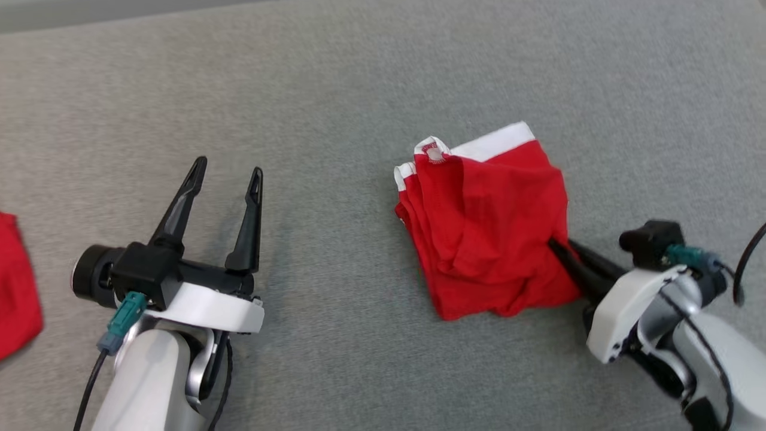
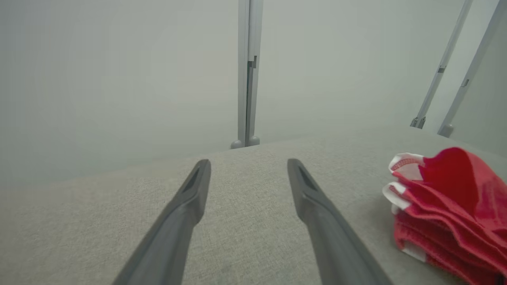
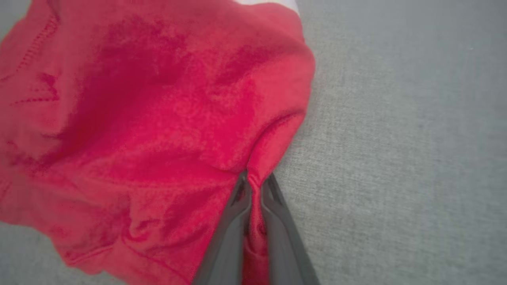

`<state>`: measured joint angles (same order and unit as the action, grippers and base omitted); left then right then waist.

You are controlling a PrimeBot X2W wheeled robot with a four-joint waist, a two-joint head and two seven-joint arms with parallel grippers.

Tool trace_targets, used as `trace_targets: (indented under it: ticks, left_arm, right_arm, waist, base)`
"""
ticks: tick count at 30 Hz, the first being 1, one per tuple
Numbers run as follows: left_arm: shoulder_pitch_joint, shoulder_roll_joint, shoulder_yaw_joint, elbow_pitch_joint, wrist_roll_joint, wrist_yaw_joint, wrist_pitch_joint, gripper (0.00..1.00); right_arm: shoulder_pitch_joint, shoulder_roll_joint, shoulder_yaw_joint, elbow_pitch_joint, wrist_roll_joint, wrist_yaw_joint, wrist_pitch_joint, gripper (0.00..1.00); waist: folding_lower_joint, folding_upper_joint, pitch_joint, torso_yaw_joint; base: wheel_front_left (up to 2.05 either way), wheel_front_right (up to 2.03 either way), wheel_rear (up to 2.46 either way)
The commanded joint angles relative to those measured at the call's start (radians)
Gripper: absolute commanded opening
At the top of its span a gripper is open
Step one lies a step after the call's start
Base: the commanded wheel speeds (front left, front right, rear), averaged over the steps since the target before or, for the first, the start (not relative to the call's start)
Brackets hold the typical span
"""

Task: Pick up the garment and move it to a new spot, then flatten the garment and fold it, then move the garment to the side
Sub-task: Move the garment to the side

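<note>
1. Pinching the near right edge of the garment (image 3: pixel 138 118), the right hand (image 3: pixel 253 180) is clamped on a small ridge of red cloth that bunches up between its dark fingers.
2. On the other side, the left hand (image 1: pixel 228 167) hovers with its fingers spread wide and nothing in them, well apart from the garment. Another piece of red cloth (image 1: pixel 15 287) lies at the left margin beyond it.
3. The garment sits as a loose, layered bundle right of centre on the grey surface (image 1: pixel 359 90).
4. It looks like thin, soft knit: light, limp, and likely to sag and trail from a single pinch. For spreading it flat, I'd judge a second hold on the opposite edge or on the firmer band a better bet.
5. Its long axis runs roughly near to far, leaning slightly. The crumpled red end faces the robot, and the white waistband (image 1: pixel 497 142) marks the far end, pointing away.
</note>
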<state>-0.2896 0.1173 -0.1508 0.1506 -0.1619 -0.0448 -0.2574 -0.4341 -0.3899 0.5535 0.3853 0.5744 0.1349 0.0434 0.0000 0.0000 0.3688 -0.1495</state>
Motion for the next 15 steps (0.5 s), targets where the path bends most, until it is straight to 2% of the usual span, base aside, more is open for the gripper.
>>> trace_targets:
  ticks: [1,10,15]
  left_arm:
    - [-0.016,0.013,0.0,-0.005,0.006,-0.005,0.002,1.0]
    - [-0.086,0.055,-0.028,-0.074,0.034,-0.02,0.055,1.0]
    - [-0.12,0.078,-0.049,-0.114,0.05,-0.031,0.089,1.0]
  right_arm:
    - [-0.016,-0.02,-0.003,0.011,0.002,-0.007,0.0,0.0]
    - [-0.174,-0.155,-0.022,0.084,0.044,-0.006,-0.066,0.0]
    - [-0.237,-0.235,-0.077,0.157,0.077,-0.006,-0.111,0.0]
  waist:
    - [0.0,0.0,0.042,-0.04]
    - [0.0,0.0,0.176,-0.125]
    - [0.0,0.0,0.244,-0.158]
  base:
    - [0.0,0.0,0.0]
    - [0.0,0.0,0.0]
    - [0.0,0.0,0.0]
